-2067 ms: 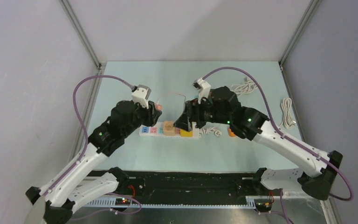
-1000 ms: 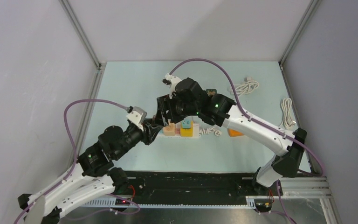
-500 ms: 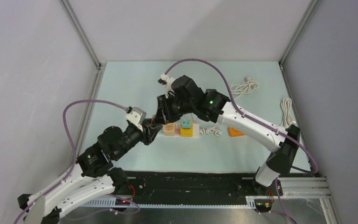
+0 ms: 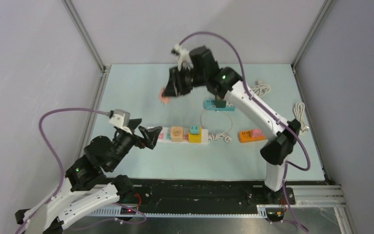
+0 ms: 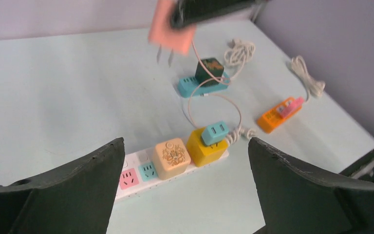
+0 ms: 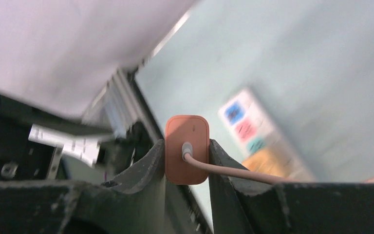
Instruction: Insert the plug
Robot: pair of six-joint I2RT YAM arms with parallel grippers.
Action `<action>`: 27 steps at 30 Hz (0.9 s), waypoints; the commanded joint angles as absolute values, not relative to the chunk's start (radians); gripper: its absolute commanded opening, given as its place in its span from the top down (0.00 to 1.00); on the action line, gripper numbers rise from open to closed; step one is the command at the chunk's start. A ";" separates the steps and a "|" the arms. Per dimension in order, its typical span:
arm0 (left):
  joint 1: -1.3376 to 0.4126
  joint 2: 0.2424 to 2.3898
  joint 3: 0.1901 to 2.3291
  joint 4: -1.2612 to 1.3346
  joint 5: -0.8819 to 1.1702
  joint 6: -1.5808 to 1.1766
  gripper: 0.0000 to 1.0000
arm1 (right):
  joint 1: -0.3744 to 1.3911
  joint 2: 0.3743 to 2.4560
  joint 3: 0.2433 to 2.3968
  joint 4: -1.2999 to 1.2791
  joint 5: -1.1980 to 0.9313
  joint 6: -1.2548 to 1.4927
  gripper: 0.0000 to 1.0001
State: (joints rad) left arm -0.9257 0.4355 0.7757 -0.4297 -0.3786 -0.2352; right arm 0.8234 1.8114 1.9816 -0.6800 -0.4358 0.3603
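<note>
We see: right gripper clamping the pink plug, aloft behind the power strip | left gripper gaping wide, empty, at the strip's left end.

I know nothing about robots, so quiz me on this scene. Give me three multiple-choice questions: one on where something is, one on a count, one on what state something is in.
1. Where is the pink plug?
A. Pushed into a socket
B. Up in the air, in the right gripper
C. Lying flat, let go

2. How many power strips lie on the table?
A. One
B. Three
C. Five

3. How is the left gripper?
A. Wide open and empty
B. Shut on a cable
C. Shut on a cube

Answers:
1 B: its fingers clamp the plug on both sides, prongs hanging free.
2 B: a white strip, a teal strip and an orange strip.
3 A: its fingers stand far apart with nothing between them.
</note>
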 commanded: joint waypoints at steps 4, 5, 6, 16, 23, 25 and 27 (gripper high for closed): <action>-0.928 0.448 0.900 -0.538 -0.577 -0.394 0.00 | 0.655 2.022 2.398 -0.635 -0.674 0.183 1.00; -0.929 0.455 0.906 -0.548 -0.593 -0.418 0.00 | 0.654 2.028 2.382 -0.615 -0.701 0.151 1.00; -0.928 0.467 0.908 -0.566 -0.625 -0.428 0.00 | 0.657 2.036 2.366 -0.583 -0.742 0.131 1.00; -0.915 0.487 0.908 -0.618 -0.685 -0.504 0.00 | 0.738 2.108 2.117 -0.611 -0.733 -0.386 1.00; -0.911 0.442 0.916 -0.654 -0.798 -0.515 0.00 | 0.822 2.092 1.953 -0.549 -0.618 -0.559 1.00; -0.912 0.426 0.925 -0.655 -0.824 -0.504 0.00 | 0.844 2.109 1.945 -0.557 -0.597 -0.611 1.00; -0.912 0.411 0.934 -0.656 -0.845 -0.487 0.00 | 0.865 2.126 1.926 -0.545 -0.568 -0.655 1.00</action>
State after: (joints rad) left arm -0.9169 0.4423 0.8906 -0.6575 -0.7460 -0.4892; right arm 0.8253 2.1189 1.9305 -0.6083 -0.6289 -0.5018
